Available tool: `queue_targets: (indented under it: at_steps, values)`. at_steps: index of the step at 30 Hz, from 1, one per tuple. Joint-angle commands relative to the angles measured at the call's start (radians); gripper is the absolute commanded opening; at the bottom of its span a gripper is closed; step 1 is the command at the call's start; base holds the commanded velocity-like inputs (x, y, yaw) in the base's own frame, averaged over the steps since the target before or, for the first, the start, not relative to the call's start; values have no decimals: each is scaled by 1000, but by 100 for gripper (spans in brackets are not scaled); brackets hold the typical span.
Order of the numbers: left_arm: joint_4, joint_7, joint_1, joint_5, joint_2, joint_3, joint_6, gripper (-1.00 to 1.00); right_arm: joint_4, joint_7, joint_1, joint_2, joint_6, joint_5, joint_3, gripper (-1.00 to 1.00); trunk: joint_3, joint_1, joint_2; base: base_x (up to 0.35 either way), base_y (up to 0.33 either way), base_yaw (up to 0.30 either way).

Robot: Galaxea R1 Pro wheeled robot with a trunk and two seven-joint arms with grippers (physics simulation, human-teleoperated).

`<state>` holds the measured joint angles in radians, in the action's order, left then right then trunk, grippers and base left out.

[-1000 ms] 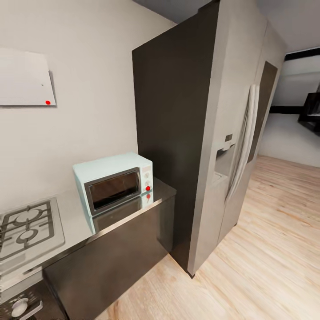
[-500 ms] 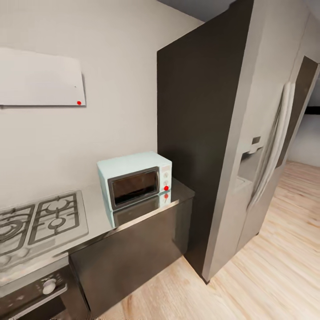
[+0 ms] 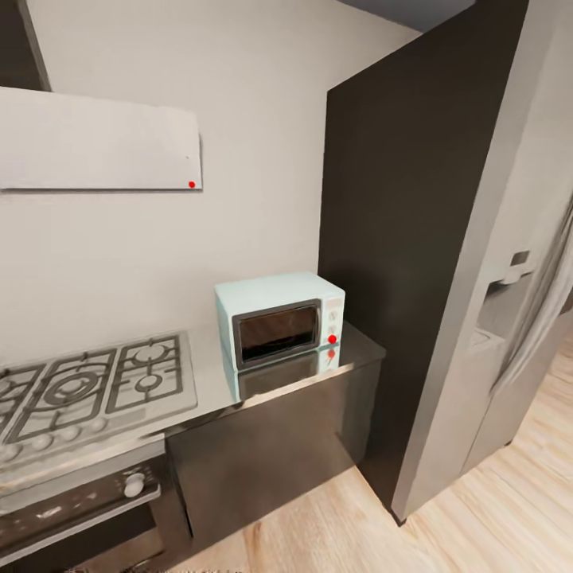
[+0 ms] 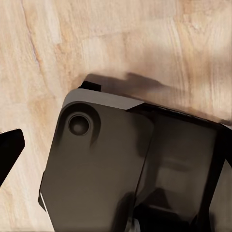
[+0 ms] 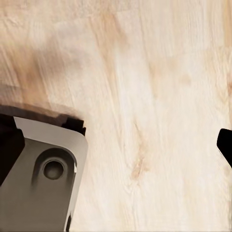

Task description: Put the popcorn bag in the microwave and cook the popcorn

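Note:
The pale blue microwave (image 3: 278, 318) stands with its door shut on the grey countertop (image 3: 208, 374), against the wall beside a tall fridge. The popcorn bag and the popcorn are out of view. In the left wrist view my left gripper (image 4: 116, 145) hangs over the wood floor and a dark part of my base, with one black fingertip (image 4: 9, 150) at the picture's edge. My right gripper (image 5: 116, 145) also hangs over the floor, with a black fingertip (image 5: 224, 145) at the opposite edge. Nothing is between either gripper's fingers.
A gas hob (image 3: 87, 390) lies left of the microwave, under a flat white hood (image 3: 95, 143), with a dark oven (image 3: 79, 509) below it. Dark cabinets (image 3: 270, 454) run under the worktop. The grey fridge (image 3: 446, 263) rises at the right. Wood floor (image 3: 477, 517) spreads in front.
The camera has swung left: microwave and fridge sit further right in the picture, and more of the hob, hood and oven shows. Nothing in the kitchen itself has moved.

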<state>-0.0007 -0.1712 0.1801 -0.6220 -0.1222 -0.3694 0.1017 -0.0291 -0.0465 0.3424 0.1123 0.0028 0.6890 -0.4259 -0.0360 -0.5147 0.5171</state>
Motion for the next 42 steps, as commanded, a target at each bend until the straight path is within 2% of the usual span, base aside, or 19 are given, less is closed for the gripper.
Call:
queue_targets:
  at_steps: [1, 25, 26, 30, 31, 42]
  values:
    - [1, -4, 1, -7, -1, -9, 3, 100, -2, 0, 1, 0, 0, 7, -8, 100, -2, 0, 2, 0, 0, 300]
    - [1, -4, 1, -12, 0, -7, 3, 100, -2, 25, 1, 0, 0, 6, -8, 100, -2, 0, 2, 0, 0, 300]
    - [1, -4, 1, -23, 1, -7, 3, 100, -2, 35, 1, -1, 0, 7, -8, 100, -2, 0, 2, 0, 0, 300]
    - [0, -1, 1, -117, 5, -7, 3, 100, -2, 47, 1, -14, 2, 6, -9, 100, -2, 0, 2, 0, 0, 300]
    - [0, 0, 1, -128, 5, -8, 3, 100, -3, 47, 1, -15, 2, 6, -9, 100, -2, 0, 2, 0, 0, 300]
    - [-1, 6, 1, -140, 6, -9, 3, 100, -2, 48, 1, -14, 5, 3, -10, 100, -2, 0, 2, 0, 0, 298]
